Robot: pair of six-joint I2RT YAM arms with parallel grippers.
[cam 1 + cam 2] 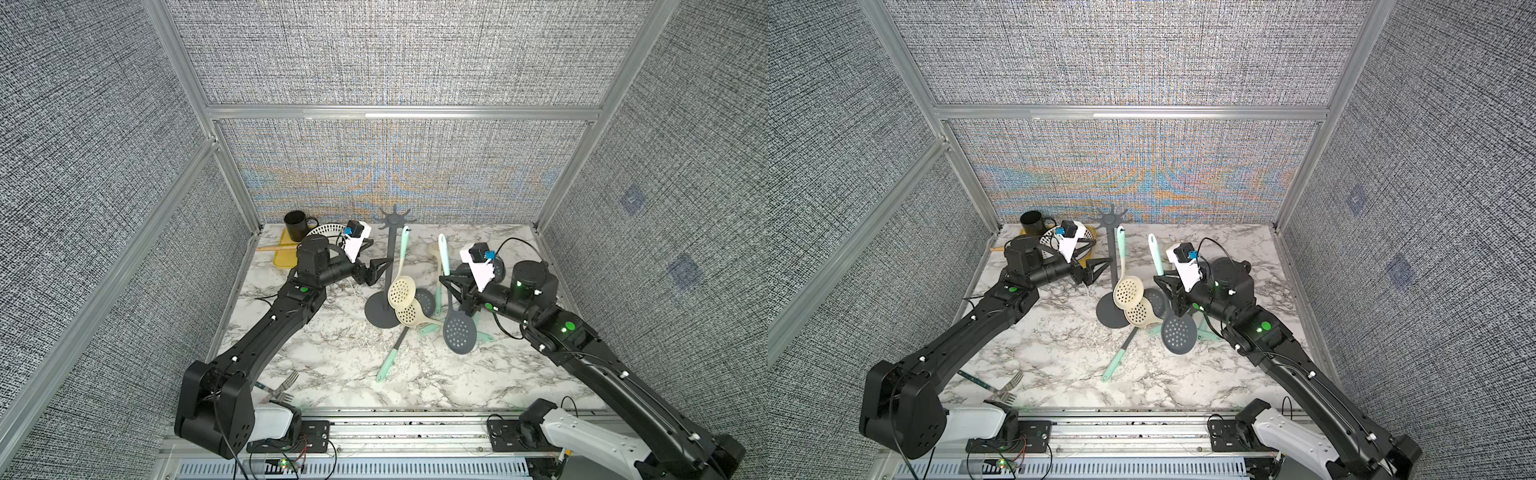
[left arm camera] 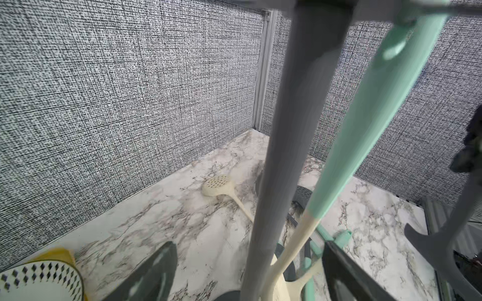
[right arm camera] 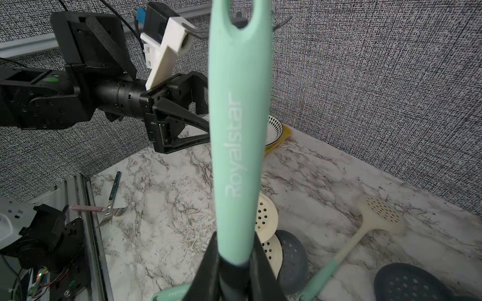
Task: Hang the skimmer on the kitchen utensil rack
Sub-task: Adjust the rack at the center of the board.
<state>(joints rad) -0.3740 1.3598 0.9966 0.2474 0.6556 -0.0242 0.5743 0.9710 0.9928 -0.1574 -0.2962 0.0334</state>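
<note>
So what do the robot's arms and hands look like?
The left arm and right arm are boxy black segments with round green dots, thin black cables and white base covers. The left hand and right hand each have two black triangular fingers, topped by a white camera block with a blue plug.

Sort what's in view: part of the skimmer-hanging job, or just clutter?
Job: kitchen utensil rack; grey skimmer in the right gripper; left gripper, open at the pole; cream skimmer hanging on the rack.
Clutter: black mug; patterned plate; yellow board; forks.
</note>
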